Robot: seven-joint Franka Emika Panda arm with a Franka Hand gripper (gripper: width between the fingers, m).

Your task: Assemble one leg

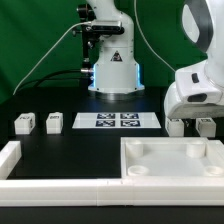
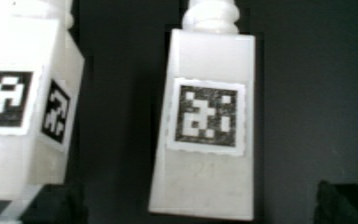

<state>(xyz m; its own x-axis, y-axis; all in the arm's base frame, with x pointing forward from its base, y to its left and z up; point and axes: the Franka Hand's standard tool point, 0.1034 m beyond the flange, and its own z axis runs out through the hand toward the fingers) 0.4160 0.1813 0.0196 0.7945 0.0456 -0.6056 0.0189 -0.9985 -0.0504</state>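
Pincer (image 2: 197,204) hangs released astride one leg (image 2: 208,118) of four, a second leg (image 2: 25,100) just beside.

Robotics lab bench, most likely; the view is low-res. Evidence: robot arm base (image 1: 113,70) standing on a black table (image 1: 70,150), green curtain backdrop (image 1: 40,40), marker board (image 1: 119,121) lying flat, printed tag on a leg (image 2: 208,120), cable (image 1: 45,55) trailing behind.
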